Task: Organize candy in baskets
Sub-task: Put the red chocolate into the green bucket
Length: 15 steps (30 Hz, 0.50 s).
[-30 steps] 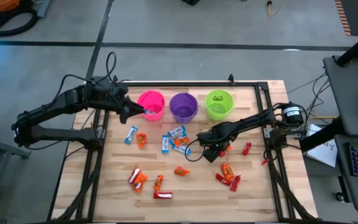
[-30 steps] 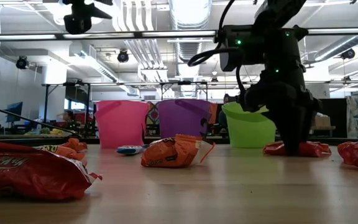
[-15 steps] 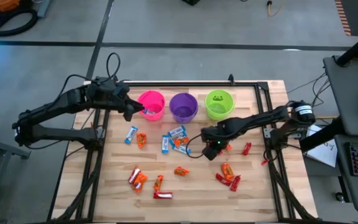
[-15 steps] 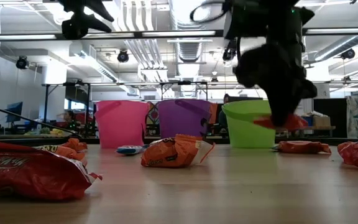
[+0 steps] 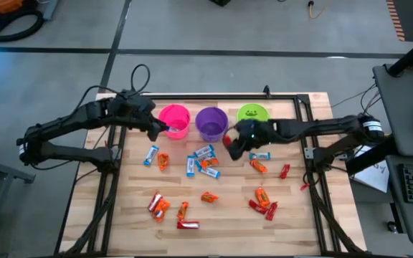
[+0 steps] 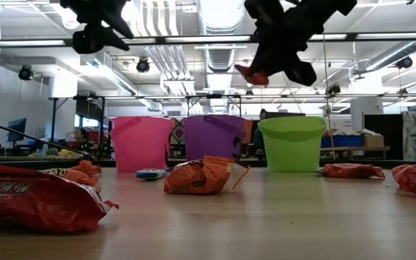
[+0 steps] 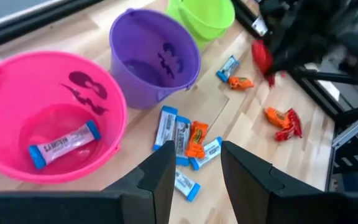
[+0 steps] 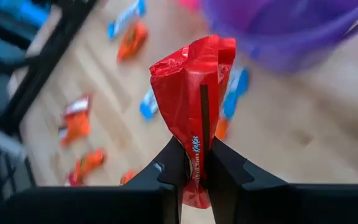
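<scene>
Above the table, between the purple basket [image 5: 211, 122] and the lime green basket [image 5: 252, 119], the right gripper [image 5: 230, 142] pinches a red candy bar [image 8: 194, 93] by one end; that thin grip could let it slip out early. Left gripper [image 7: 193, 177] hovers over the pink basket [image 7: 5, 102], fingers apart, empty.

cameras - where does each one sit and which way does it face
High: overhead, straight down; both arms, right tool.
Low: table height, level toward the buckets; tools overhead.
Left wrist: over pink bucket; own fingers.
Right wrist: own fingers pinch red candy.
Shared: purple bucket appears in all four.
</scene>
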Motion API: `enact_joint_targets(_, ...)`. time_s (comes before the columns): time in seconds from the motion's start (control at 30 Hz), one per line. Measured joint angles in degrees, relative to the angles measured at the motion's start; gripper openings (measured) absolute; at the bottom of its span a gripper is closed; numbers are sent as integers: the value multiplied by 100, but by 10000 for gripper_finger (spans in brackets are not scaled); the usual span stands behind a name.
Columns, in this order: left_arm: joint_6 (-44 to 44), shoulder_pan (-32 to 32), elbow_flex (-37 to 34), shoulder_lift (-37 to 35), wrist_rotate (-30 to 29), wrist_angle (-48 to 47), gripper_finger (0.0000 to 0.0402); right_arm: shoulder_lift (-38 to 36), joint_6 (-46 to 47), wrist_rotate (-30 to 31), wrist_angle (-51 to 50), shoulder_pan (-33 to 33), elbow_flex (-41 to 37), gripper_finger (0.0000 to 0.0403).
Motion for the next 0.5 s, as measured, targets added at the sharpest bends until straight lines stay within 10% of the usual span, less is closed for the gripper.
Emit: enact_joint_targets(0.5,-38,0,0,236,0,-12,113,-192,-667,1461,-2060,-1613,523,43)
